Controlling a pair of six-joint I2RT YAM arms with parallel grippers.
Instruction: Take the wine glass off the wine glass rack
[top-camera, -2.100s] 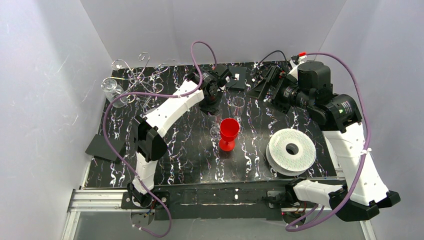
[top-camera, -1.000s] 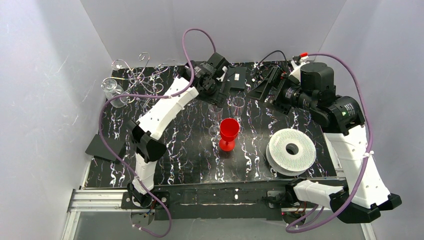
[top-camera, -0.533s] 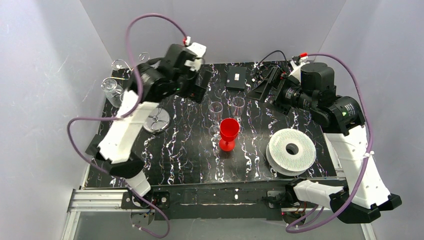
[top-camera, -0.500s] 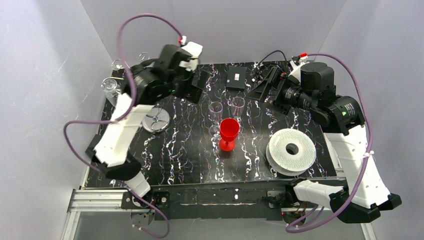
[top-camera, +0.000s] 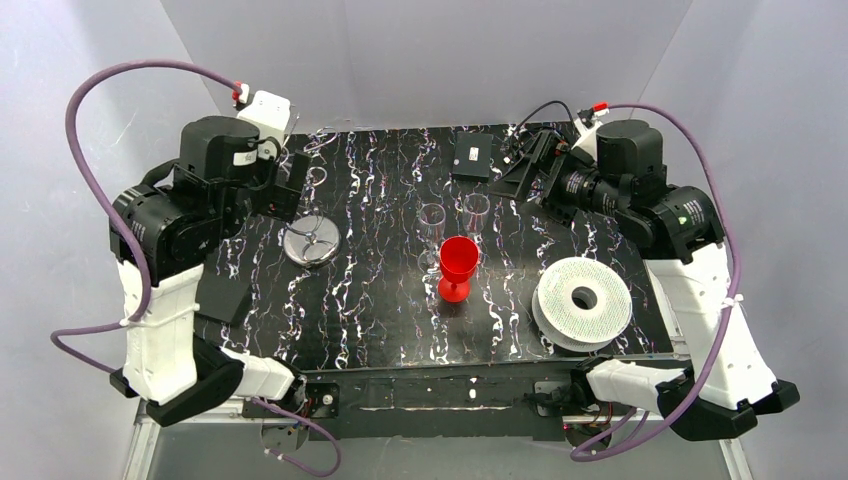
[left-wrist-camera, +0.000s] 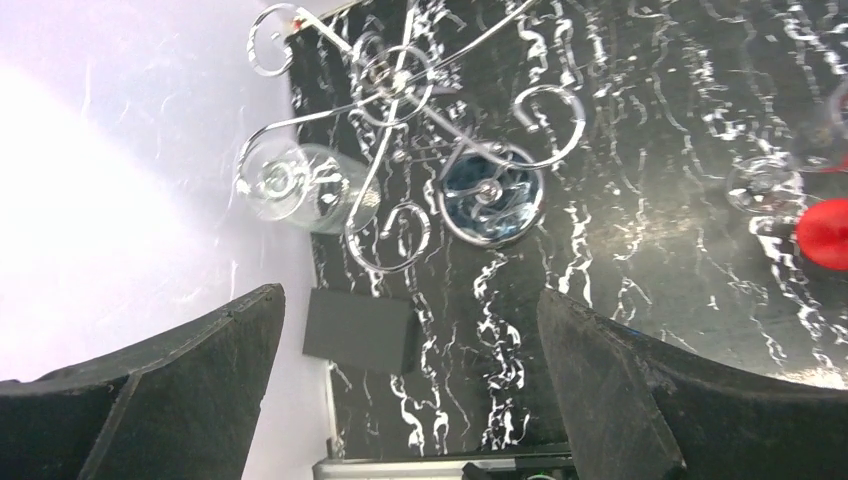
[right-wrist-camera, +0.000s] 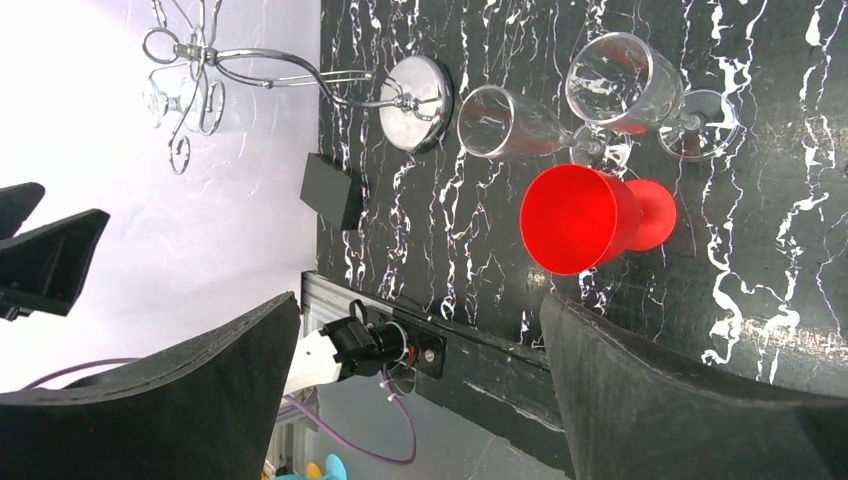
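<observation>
I read places off the red goblet (top-camera: 458, 262), which stands upright mid-table. A white ridged spool (top-camera: 583, 302) lies flat to its right, a little nearer the front edge. A small black box (top-camera: 472, 157) sits behind it at the far edge. A flat black pad (left-wrist-camera: 360, 330) lies well to its left, on the edge of the black, white-veined tabletop (top-camera: 380, 300).

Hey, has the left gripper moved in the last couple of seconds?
Yes. The left gripper swung left, away from the red cup, to above the rack.
</observation>
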